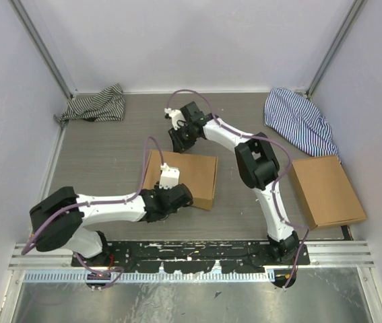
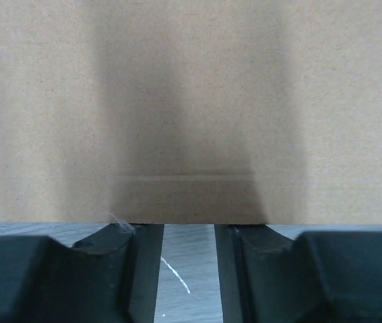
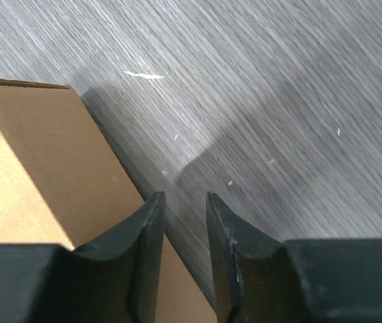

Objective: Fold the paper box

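The paper box (image 1: pixel 189 176) lies folded into a shallow rectangular block of plain brown corrugated cardboard, its top flat and matte, on the grey wood-grain table (image 1: pixel 110 151). At the box's near side, the left gripper (image 2: pixel 189 259) faces a smooth upright cardboard wall with a faint horizontal crease. Its dark, moulded fingers (image 2: pixel 113 269) stand slightly apart with only streaked tabletop between them, gripping nothing. At the box's far side, the right gripper (image 3: pixel 185 225) hangs just beside a sharp cardboard corner. Its curved black jaws are separated by a narrow gap and hold nothing. To the right of the box, well apart, lies another flat brown cardboard box (image 1: pixel 325 192). Beyond the paper box are two rumpled striped cloths, one far left (image 1: pixel 96 104) and one far right (image 1: pixel 298 121).
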Controlling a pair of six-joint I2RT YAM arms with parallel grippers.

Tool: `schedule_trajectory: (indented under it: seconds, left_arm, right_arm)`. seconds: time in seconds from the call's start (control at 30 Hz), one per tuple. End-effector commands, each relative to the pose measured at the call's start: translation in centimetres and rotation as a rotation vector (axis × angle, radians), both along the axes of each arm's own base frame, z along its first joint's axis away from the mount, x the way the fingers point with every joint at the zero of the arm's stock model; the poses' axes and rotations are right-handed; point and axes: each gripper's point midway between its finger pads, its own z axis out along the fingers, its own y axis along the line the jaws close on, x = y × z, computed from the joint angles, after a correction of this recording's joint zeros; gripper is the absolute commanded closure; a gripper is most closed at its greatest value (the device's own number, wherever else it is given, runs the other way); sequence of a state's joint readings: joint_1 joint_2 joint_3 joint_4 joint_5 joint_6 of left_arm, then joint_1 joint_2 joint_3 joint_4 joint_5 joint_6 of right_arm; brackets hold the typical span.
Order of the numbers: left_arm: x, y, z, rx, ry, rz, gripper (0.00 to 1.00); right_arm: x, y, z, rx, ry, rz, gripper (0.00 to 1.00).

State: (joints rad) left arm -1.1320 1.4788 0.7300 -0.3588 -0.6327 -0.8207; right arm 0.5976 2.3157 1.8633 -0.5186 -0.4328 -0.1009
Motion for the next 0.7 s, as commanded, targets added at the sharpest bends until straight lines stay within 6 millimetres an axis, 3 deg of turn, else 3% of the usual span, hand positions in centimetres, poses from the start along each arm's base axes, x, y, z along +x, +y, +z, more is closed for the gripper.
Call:
schedule_trajectory:
  seconds: [0.0, 0.07, 0.13, 0.27, 0.47, 0.57, 0.67]
  left_arm:
    - [2.9, -3.2, 6.5, -0.214, -0.186, 0.029, 0.56]
    - [2.4, -3.1, 7.5, -0.222, -0.187, 0.015, 0.52]
    - [1.9, -2.9, 8.3, -0.228, -0.179, -0.008, 0.5]
    - [0.7, -2.3, 10.1, -0.248, -0.155, -0.054, 0.47]
    - [-0.7, -1.3, 12.7, -0.318, -0.141, -0.078, 0.47]
    - [-0.5, 0.7, 14.0, -0.316, -0.185, -0.033, 0.46]
    - [0.2, 4.1, 15.5, -0.246, -0.273, 0.041, 0.38]
  right_arm:
    - [-5.6, 0.8, 4.5, -0.015, 0.074, 0.057, 0.57]
    - [-4.4, 0.3, 5.9, -0.007, 0.032, 0.01, 0.43]
    - [-3.3, -0.2, 7.7, 0.017, -0.015, -0.046, 0.4]
    - [-1.2, -2.3, 11.0, 0.071, -0.089, -0.175, 0.37]
    - [-1.0, -5.7, 15.0, 0.107, -0.164, -0.317, 0.37]
    - [-1.3, -8.0, 16.0, 0.075, -0.213, -0.416, 0.37]
    - [-1.9, -10.7, 17.1, 0.057, -0.285, -0.53, 0.36]
